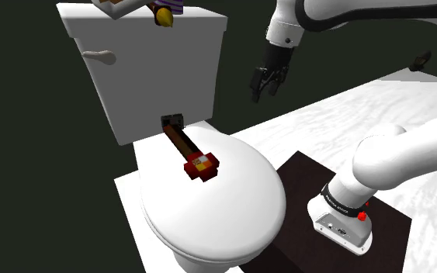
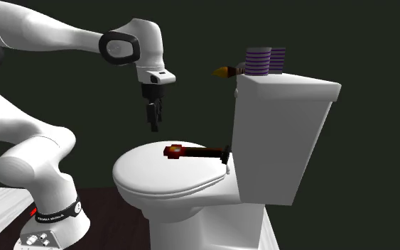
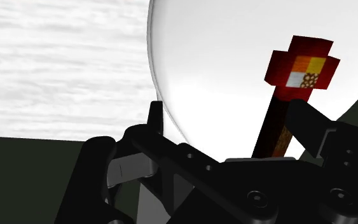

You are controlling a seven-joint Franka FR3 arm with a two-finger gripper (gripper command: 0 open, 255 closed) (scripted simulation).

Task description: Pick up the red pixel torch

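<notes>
- Pincer point(image 3: 231, 130) bodywork is met first in the wrist view. Its two black fingers are spread, and nothing is clasped between them.
- Beyond the fingers, the red pixel torch point(image 3: 292, 89) is seen lying nearer one finger than the other, so it is not yet centred in the gap.
- From the shoulder view, the torch is found flat on the closed white toilet lid point(image 1: 224, 205). Its red-and-yellow head is turned toward the lid's middle, and its dark handle runs back toward the foot of the cistern point(image 1: 154, 77).
- In the second exterior view, the pincer is held in the air above the lid, over the head end of the torch and well apart from it. No contact is shown.
- Progress is judged to be early: at most an approach is under way, and the torch is neither gripped nor raised.
- What is left is judged to be the whole grasp:
  - the pincer is to be lined up over the torch and lowered around it;
  - the fingers are to be closed on it;
  - the torch is to be lifted clear of the lid.
</notes>
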